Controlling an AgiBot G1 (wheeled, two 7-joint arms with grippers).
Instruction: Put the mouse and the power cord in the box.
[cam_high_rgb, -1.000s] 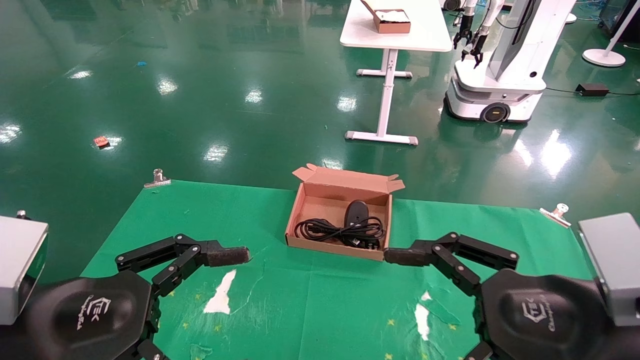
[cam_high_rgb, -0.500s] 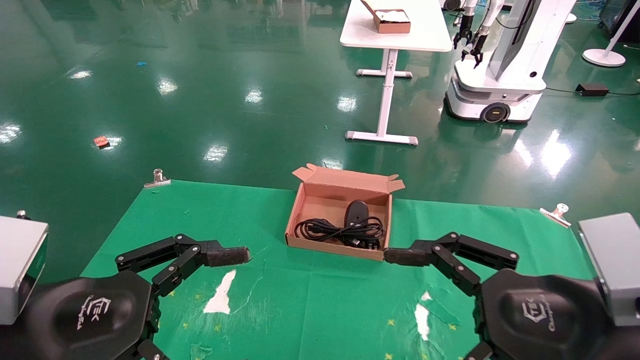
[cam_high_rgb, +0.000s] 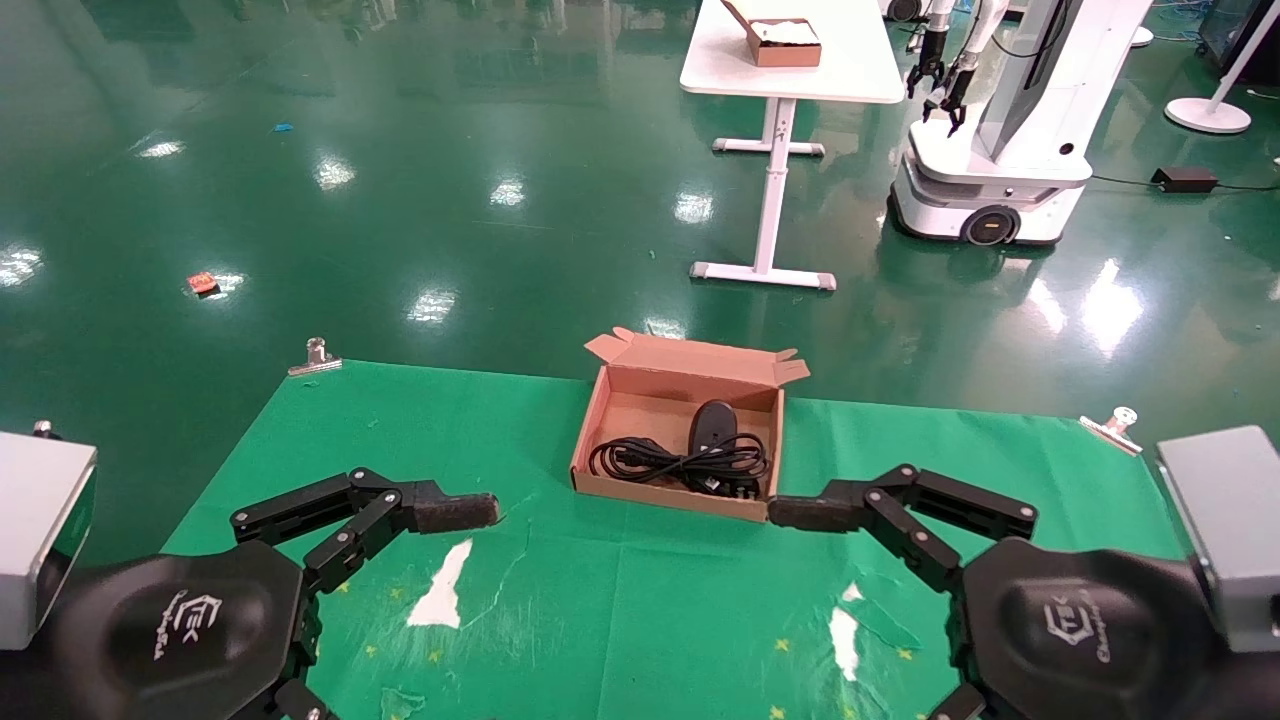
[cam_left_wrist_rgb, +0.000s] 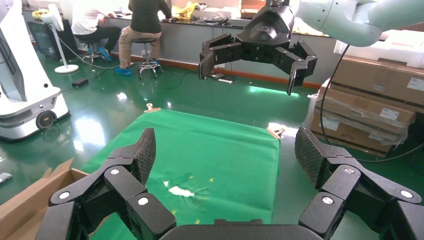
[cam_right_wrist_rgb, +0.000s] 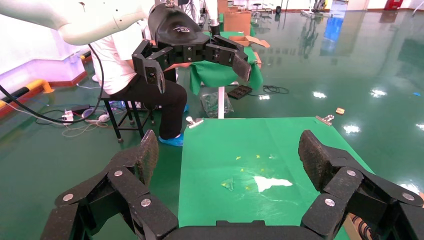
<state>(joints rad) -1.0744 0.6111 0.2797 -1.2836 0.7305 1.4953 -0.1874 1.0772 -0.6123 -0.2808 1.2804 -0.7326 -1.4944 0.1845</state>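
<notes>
Inside the box (cam_high_rgb: 601, 415), at the far edge of the worktop (cam_high_rgb: 620, 610) about midway along it, lie both items: the mouse (cam_high_rgb: 713, 424) toward the far right of the interior, the power cord (cam_high_rgb: 680, 464) in loose loops along the near wall, partly overlapping the mouse's near end. Lid flaps up, standing open at the far side. Nothing changed across the last second: box, mouse and cord unmoved, both arms equally still. Judged from that, loading looks complete, with no placing step left; only the lid remains unclosed, which the task does not ask for. Left tool (cam_high_rgb: 455, 512) raised well above the near left part of the worktop, right tool (cam_high_rgb: 800, 513) just beside the box's near right corner, apart from it; holding nothing. From the head view, only one finger of each tool shows, so jaw spread unreadable there. Settled by the wrist views: left tool (cam_left_wrist_rgb: 227, 155) with fingers spread wide and empty, right tool (cam_right_wrist_rgb: 229, 154) likewise wide apart. Mostly missing from those wrist views: the box contents, only a cardboard corner at the edge of the left one and a bit of cord at the edge of the right one; each instead shows the opposite arm's tool farther off.
</notes>
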